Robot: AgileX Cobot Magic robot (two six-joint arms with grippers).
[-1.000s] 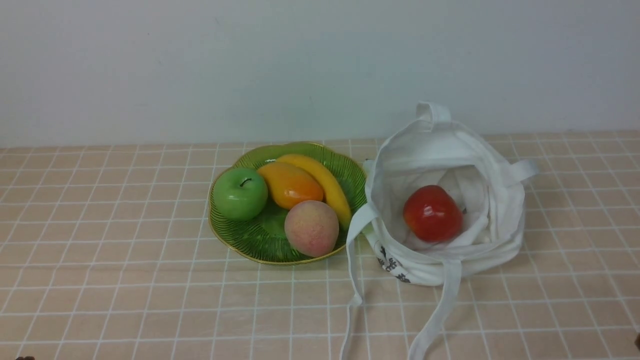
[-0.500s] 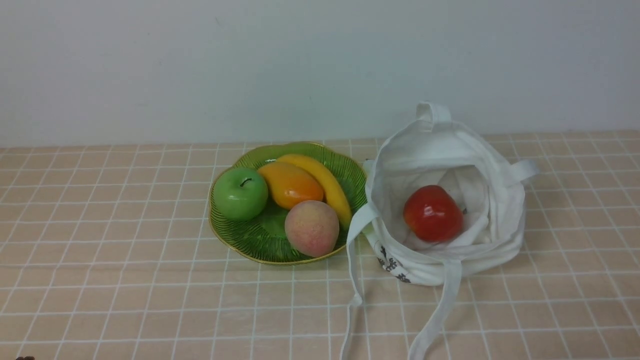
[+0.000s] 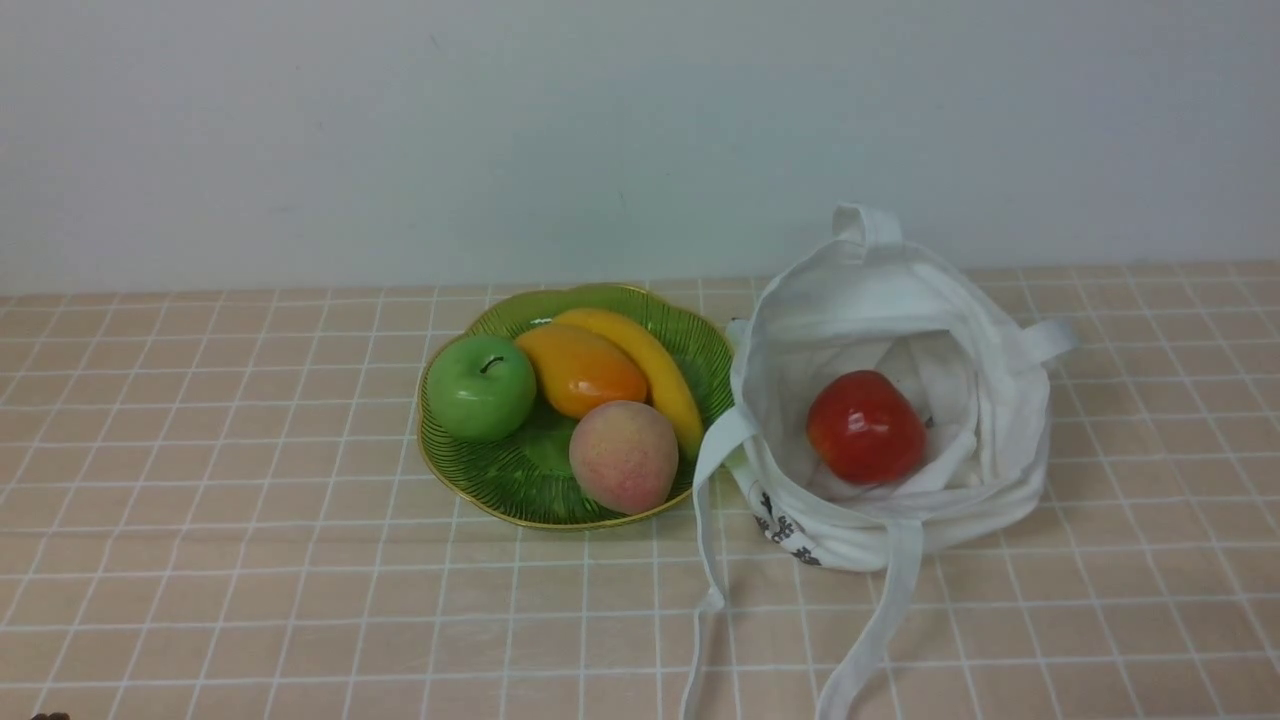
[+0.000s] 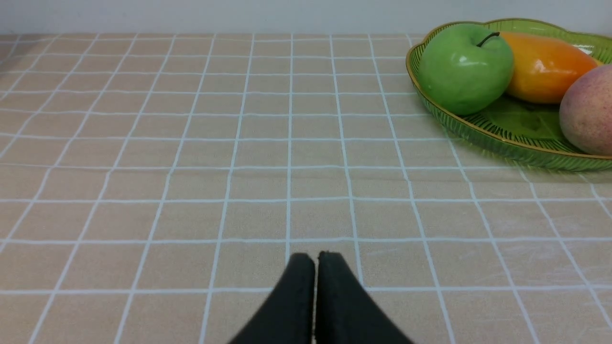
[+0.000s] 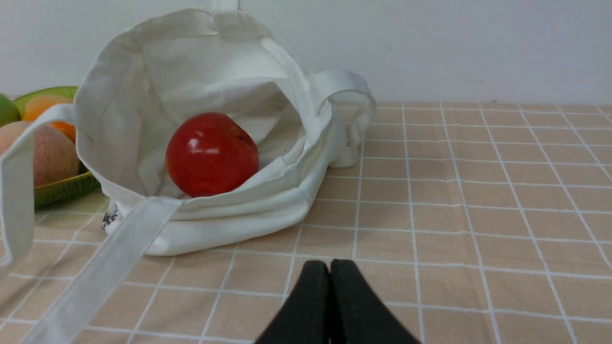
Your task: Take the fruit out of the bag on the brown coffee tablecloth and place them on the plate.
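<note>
- Partly done, judging by the layout: orange-yellow mango (image 3: 580, 370) already on the green plate (image 3: 470, 495), red apple (image 3: 865, 427) not yet out of the white bag (image 3: 985, 450).
- On the plate too: a green apple (image 3: 481, 388), a banana (image 3: 655, 375) and a peach (image 3: 623, 456), packed close, peach touching the banana and nearly against the mango.
- Little bare glass left on the plate; only a patch in front, between green apple and peach, likely the sole spot for the red apple.
- Bag slumped on the checked tablecloth (image 3: 200, 500), mouth gaping toward the robot, just beside the plate on the robot's right, one strap (image 3: 875, 640) trailing forward over the cloth.
- Inside the bag: only the red apple to be seen, resting low against the near fold; nothing else visible, though folds could hide something.
- Left gripper (image 4: 315, 260) closed with nothing in it, low over bare cloth, well apart from the plate.
- Right gripper (image 5: 329, 267) also pressed shut and empty, near the bag's front, aimed toward its opening.
- Left to do: open up, reach into the bag, grasp the apple, carry it across to the plate.
- Possible snag: loose strap or soft rim catching on the way in.
</note>
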